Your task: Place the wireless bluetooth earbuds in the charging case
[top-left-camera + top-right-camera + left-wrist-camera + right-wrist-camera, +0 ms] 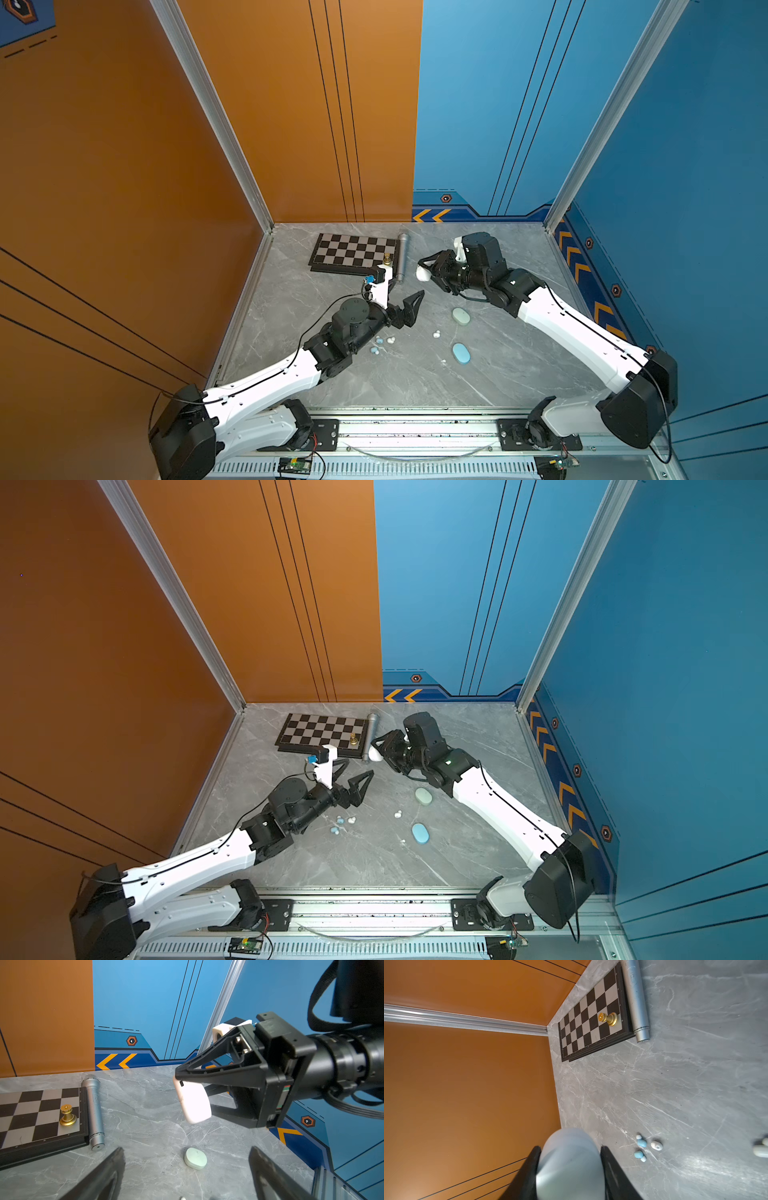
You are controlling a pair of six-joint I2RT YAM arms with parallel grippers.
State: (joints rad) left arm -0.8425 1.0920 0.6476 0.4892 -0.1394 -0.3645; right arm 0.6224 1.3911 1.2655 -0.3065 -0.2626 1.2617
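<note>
**Top views.** In both top views the right end effector is clamped on a white case and holds it clear of the bench, near the butt of a microphone. The left end effector hangs with its jaws spread wide and nothing between them. The earbuds lie loose on the bench as a blue-and-white cluster under the left wrist. A white pair sits between that cluster and a green case. A white speck beside a blue case is too small to identify. Both of these cases lie shut.

**Left wrist view.** The white case is pinched near one end, with a dark port slot showing at that end. Its lid appears shut. The green case rests flat on the bench, apart from everything else.

**Right wrist view.** The white case fills the gap between the fingers and is blurred. Two blue earbuds and one white earbud lie close together on the bench.

**Progress.** In my judgement the task is at an early stage, since one case is lifted and no bud is seated. The remaining work is to open a lid, pick up each bud and seat it in its case.

**Markings.** No brand or text is legible. The microphone has a faint mark on its barrel that cannot be read. The walls carry only chevrons and hexagon symbols.
</note>
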